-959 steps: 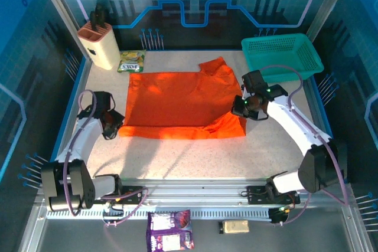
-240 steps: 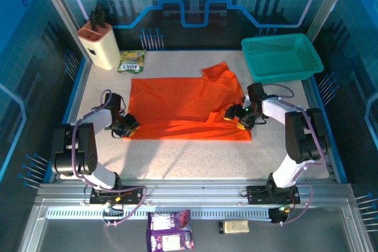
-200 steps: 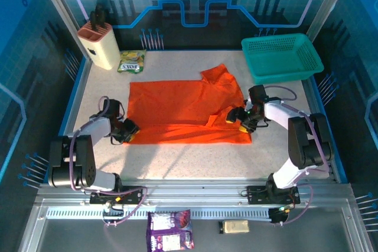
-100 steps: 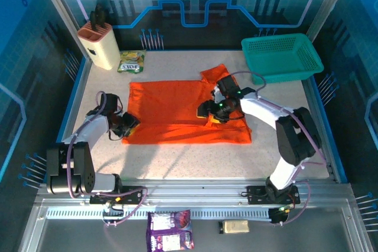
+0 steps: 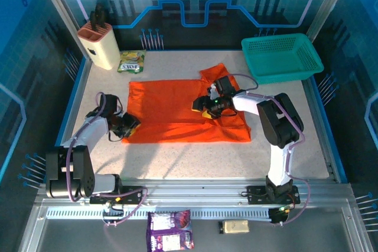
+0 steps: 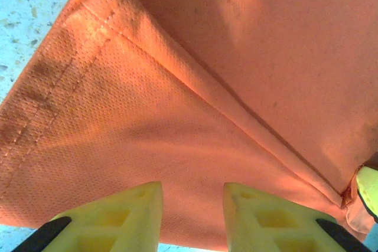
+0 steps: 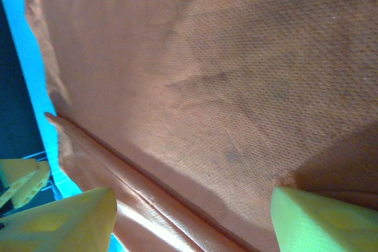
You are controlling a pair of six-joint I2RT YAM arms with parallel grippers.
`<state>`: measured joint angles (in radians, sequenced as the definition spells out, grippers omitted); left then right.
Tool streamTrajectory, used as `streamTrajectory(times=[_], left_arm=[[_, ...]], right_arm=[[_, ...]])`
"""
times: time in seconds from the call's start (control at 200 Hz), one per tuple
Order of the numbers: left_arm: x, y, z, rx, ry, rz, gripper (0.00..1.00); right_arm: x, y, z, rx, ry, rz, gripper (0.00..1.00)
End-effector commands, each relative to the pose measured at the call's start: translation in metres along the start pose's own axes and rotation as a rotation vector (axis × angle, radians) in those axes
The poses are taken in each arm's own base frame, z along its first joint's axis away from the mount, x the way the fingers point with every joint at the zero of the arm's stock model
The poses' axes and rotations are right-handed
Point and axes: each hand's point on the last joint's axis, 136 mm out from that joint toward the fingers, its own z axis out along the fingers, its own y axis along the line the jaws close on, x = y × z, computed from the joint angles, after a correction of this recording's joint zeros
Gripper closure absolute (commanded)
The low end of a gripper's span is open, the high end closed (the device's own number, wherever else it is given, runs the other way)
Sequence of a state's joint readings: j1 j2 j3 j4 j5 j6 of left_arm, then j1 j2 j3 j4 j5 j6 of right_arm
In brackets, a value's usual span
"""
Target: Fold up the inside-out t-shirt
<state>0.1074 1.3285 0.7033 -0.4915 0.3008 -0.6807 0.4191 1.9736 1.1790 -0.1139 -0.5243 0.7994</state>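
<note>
The inside-out t-shirt (image 5: 165, 101) is bright orange and lies spread flat across the middle of the table, with one sleeve poking toward the far right. My left gripper (image 5: 127, 125) sits low at the shirt's near-left corner. In the left wrist view its yellow fingers stand apart, left gripper (image 6: 192, 187), with flat cloth (image 6: 207, 87) and a hem seam showing between them. My right gripper (image 5: 204, 105) rests over the shirt's right-middle part. It is wide open in the right wrist view, right gripper (image 7: 192, 192), with wrinkled orange cloth (image 7: 236, 57) and a fold line under it.
A teal mesh basket (image 5: 282, 57) stands at the far right. A cream knife block (image 5: 99, 44) and a green snack packet (image 5: 131, 61) sit at the far left. A purple packet (image 5: 169, 230) and a small tan item (image 5: 234, 226) lie beyond the front rail.
My right gripper has slid left from the shirt's right edge to over its middle. The left gripper has stayed at the near-left corner.
</note>
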Motion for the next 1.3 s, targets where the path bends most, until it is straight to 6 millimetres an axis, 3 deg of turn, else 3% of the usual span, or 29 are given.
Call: streamTrajectory(times=[0.0, 0.13, 0.21, 0.46, 0.65, 0.82, 0.896, 1.011, 1.296], left_arm=[[0.009, -0.001, 0.0, 0.014, 0.036, 0.006, 0.66], [0.005, -0.007, 0.002, 0.024, 0.038, 0.015, 0.66], [0.001, -0.014, 0.003, 0.033, 0.036, 0.031, 0.66], [-0.01, -0.029, 0.018, 0.039, 0.06, 0.05, 0.67], [-0.018, -0.048, 0.037, 0.004, 0.087, 0.093, 0.69], [-0.024, -0.034, 0.053, -0.088, 0.097, 0.083, 0.68], [-0.02, -0.023, 0.058, -0.126, 0.112, 0.069, 0.68], [-0.008, -0.004, 0.062, -0.159, 0.13, 0.046, 0.68], [0.028, 0.036, 0.052, -0.196, 0.14, -0.006, 0.67]], right_arm=[[-0.003, 0.002, -0.005, -0.068, 0.0, 0.019, 0.3], [-0.012, 0.023, -0.036, -0.124, -0.046, -0.019, 0.3], [-0.017, 0.023, -0.057, -0.11, -0.08, -0.027, 0.3], [-0.002, -0.041, -0.11, 0.092, -0.103, 0.096, 0.3], [0.025, -0.06, -0.116, 0.094, -0.041, 0.124, 0.3], [0.045, -0.098, -0.114, 0.209, -0.018, 0.182, 0.29], [0.049, -0.112, -0.113, 0.228, -0.024, 0.221, 0.29], [0.071, -0.135, -0.112, 0.289, -0.007, 0.271, 0.28], [0.109, -0.142, -0.122, 0.319, 0.026, 0.3, 0.28]])
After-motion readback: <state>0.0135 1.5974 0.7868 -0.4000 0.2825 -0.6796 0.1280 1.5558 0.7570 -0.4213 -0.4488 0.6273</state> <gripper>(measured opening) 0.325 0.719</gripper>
